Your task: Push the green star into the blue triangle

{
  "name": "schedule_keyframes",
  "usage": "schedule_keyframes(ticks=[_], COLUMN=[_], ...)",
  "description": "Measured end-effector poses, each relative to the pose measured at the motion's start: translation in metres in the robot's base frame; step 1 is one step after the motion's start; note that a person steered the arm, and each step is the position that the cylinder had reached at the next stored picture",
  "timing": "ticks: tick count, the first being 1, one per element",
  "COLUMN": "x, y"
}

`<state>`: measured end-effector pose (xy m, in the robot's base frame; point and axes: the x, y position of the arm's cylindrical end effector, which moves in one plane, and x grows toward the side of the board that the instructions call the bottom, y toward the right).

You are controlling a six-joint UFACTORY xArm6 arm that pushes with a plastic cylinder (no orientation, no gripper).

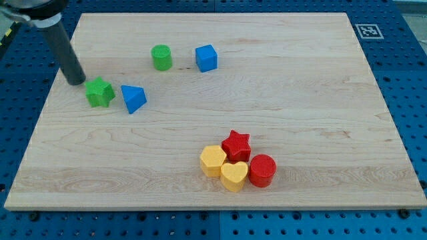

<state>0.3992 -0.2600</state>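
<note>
The green star (pixel 100 92) lies on the wooden board at the view's left. The blue triangle (pixel 133 99) lies just to its right, a small gap between them. My tip (pixel 77 81) rests on the board just left of and slightly above the green star, close to it; whether it touches is hard to tell. The dark rod rises from there toward the view's top left corner.
A green cylinder (pixel 161 57) and a blue cube (pixel 207 58) sit above and to the right of the triangle. A red star (pixel 236 145), yellow hexagon (pixel 213 161), yellow heart (pixel 234 176) and red cylinder (pixel 262 170) cluster at the lower middle. The board's left edge (pixel 41 113) is near.
</note>
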Motion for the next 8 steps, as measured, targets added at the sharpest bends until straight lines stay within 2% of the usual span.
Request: schedule_keyframes(ticks=[1,8], x=[0.028,0.039], y=[0.005,0.067])
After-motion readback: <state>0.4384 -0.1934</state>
